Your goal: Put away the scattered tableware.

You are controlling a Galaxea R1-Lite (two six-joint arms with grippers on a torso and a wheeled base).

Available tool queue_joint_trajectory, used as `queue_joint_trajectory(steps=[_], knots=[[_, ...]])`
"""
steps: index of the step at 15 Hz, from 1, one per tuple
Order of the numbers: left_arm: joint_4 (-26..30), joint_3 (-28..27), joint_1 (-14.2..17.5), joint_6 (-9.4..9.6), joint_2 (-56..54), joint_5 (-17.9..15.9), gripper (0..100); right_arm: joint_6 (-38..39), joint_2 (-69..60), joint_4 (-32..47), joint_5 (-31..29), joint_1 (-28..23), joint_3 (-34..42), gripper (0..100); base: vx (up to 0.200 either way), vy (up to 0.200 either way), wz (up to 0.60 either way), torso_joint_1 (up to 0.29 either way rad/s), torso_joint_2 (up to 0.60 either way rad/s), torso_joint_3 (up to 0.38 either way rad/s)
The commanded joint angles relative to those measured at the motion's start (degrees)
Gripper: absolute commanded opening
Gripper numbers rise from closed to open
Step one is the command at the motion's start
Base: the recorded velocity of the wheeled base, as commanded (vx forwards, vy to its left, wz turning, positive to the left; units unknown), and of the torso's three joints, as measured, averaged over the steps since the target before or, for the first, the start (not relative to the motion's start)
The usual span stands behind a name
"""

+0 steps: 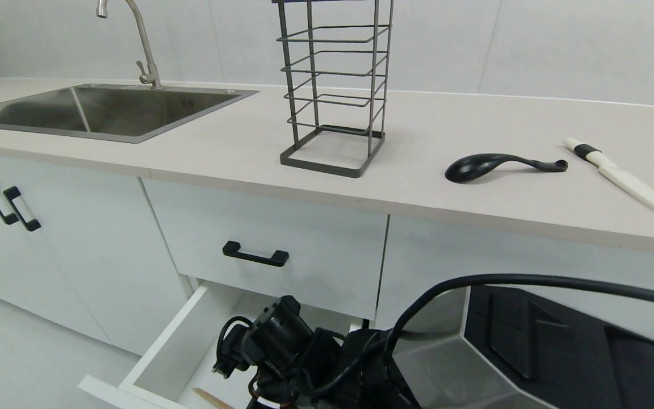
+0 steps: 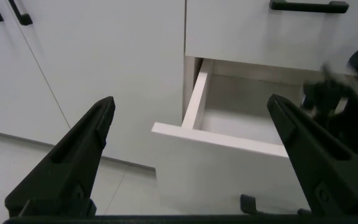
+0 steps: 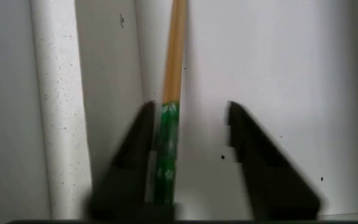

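Note:
A black spoon point(image 1: 474, 166) and a white knife point(image 1: 625, 179) with a black band lie on the counter at the right. Below the counter a white drawer point(image 1: 168, 341) stands pulled out. My right arm point(image 1: 281, 346) hangs down into it. A wooden chopstick with a green end point(image 3: 166, 124) lies on the drawer floor between the fingers of my right gripper point(image 3: 190, 112), close beside one finger; the gripper is open. The chopstick's tip point(image 1: 213, 399) shows in the head view. My left gripper point(image 2: 191, 102) is open and holds nothing, outside the drawer's front corner point(image 2: 229, 140).
A dark wire rack point(image 1: 335, 91) stands mid-counter. A steel sink point(image 1: 105, 108) with a faucet point(image 1: 142, 40) is at the left. A closed drawer with a black handle point(image 1: 255, 254) sits above the pulled-out one, and cabinet doors point(image 1: 9, 204) stand to its left.

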Motion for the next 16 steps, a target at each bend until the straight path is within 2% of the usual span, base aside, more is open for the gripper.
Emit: queue_joint_trajectory(steps=[1, 11, 15, 16], knots=[[0.0, 0.0, 0.0, 0.00, 0.1, 0.0, 100, -0.1, 0.3, 0.6, 0.2, 0.2, 0.2, 100, 0.000, 0.000, 0.00, 0.000, 0.00, 0.000], [0.0, 0.0, 0.0, 0.00, 0.1, 0.0, 100, 0.1, -16.5, 0.6, -4.5, 2.5, 9.2, 100, 0.000, 0.000, 0.00, 0.000, 0.00, 0.000], [0.0, 0.0, 0.0, 0.00, 0.1, 0.0, 100, 0.3, -22.9, 0.1, -4.6, 3.6, 13.4, 100, 0.000, 0.000, 0.00, 0.000, 0.00, 0.000], [0.0, 0.0, 0.0, 0.00, 0.1, 0.0, 100, 1.0, -24.9, -2.1, -4.6, 3.7, 15.6, 100, 0.000, 0.000, 0.00, 0.000, 0.00, 0.000]])
